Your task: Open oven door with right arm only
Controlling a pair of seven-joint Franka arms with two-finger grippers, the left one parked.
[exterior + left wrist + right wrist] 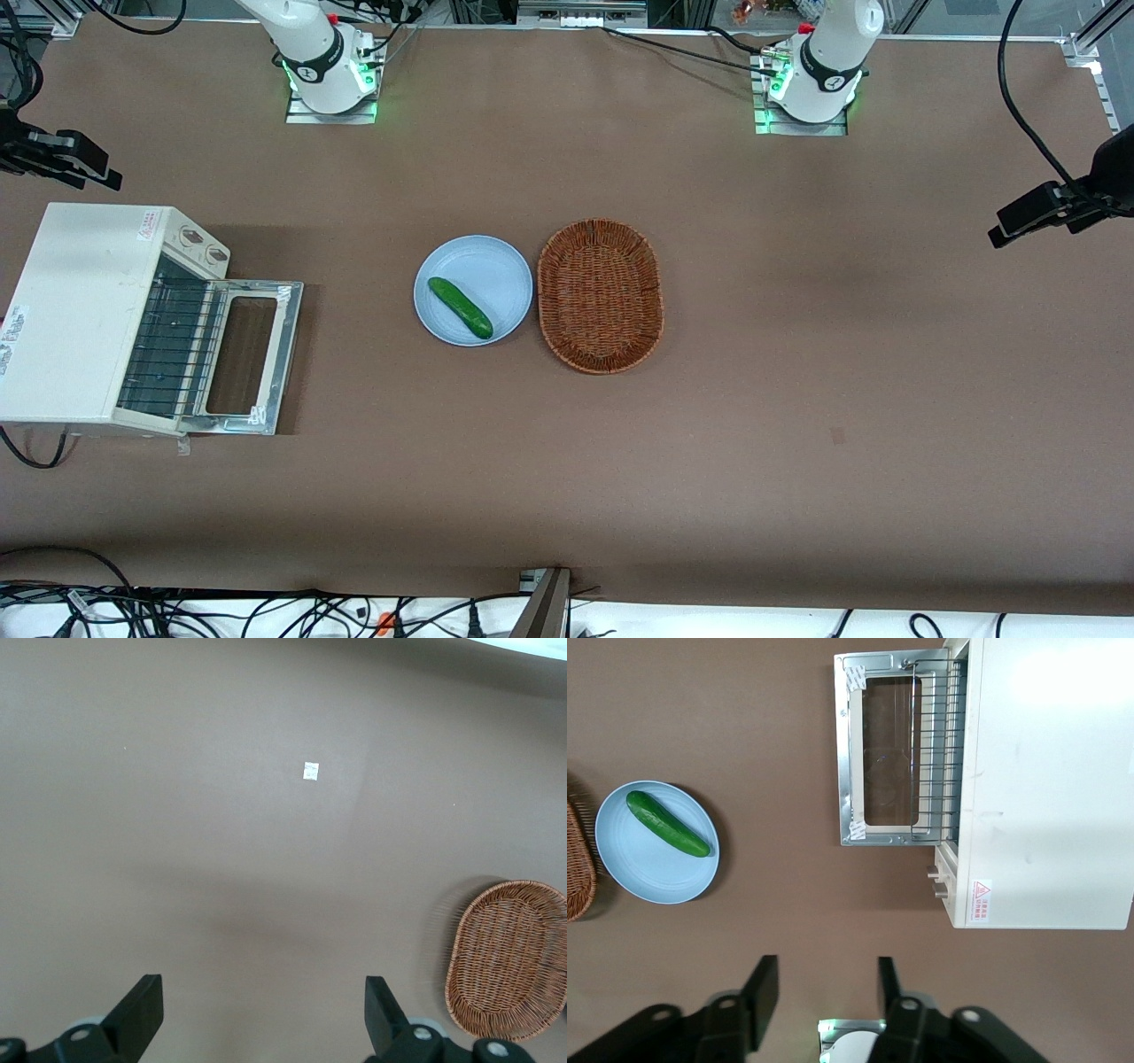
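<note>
Nothing much left, we are judging: oven door (252, 357) is lying folded flat on the worktop (797, 399) in front of the cream oven (84, 310), rack exposed, while our pincer (824, 992) is hanging open above, well apart, gripping nothing.

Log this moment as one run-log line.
oven door: fully open, flat | right gripper: open, empty, raised above table, clear of toaster oven | cucumber: on blue plate

Brown table (797, 443); black cables (266, 611) on white floor, aluminium frame rails (1085, 44)
</note>
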